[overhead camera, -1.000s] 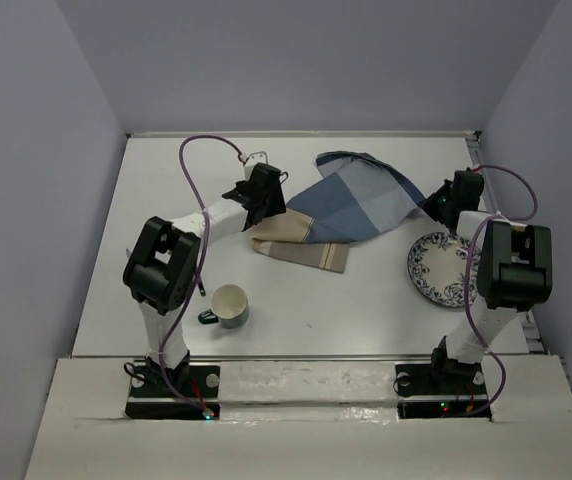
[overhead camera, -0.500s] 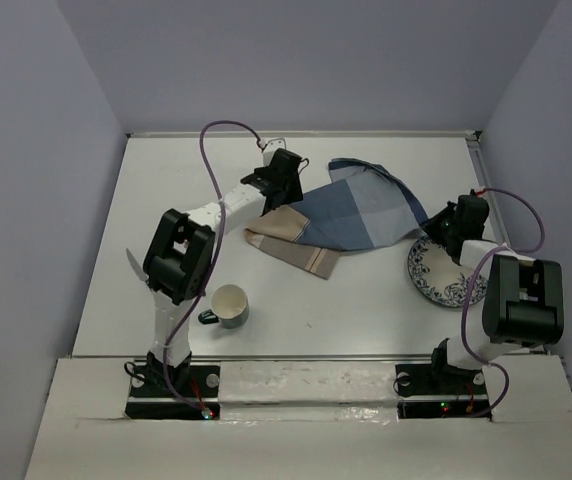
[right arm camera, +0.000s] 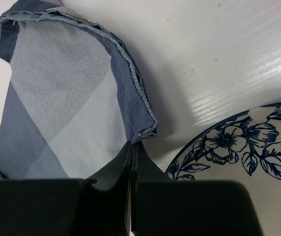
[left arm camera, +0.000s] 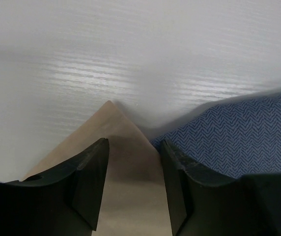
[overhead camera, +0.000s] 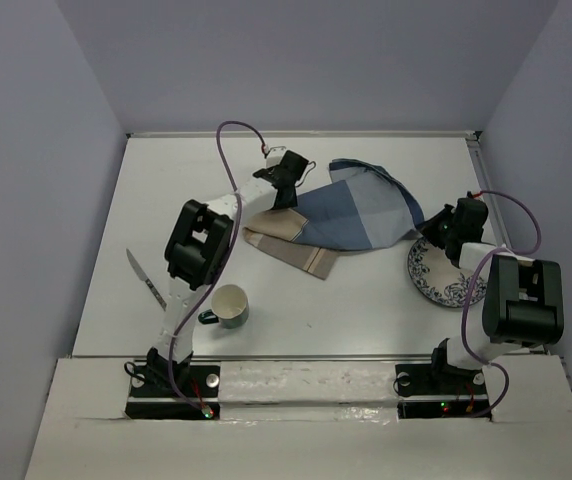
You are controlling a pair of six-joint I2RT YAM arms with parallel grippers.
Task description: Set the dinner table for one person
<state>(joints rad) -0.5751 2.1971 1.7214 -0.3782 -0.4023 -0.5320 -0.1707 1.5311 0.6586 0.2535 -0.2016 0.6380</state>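
Left black two-finger gripper [left arm camera: 133, 147]: arm stretched far forward, jaws parted. Right black two-finger gripper [right arm camera: 131, 148]: arm folded, jaws pressed together.

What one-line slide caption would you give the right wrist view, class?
Right hand shut on the folded edge of the placemat, beside the floral plate on the dinner table.

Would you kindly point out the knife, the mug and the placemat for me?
knife [overhead camera: 145, 279]: top view, middle of its length.
mug [overhead camera: 230, 303]: top view, inside of the cup.
placemat [overhead camera: 361, 208]: top view, blue middle area.
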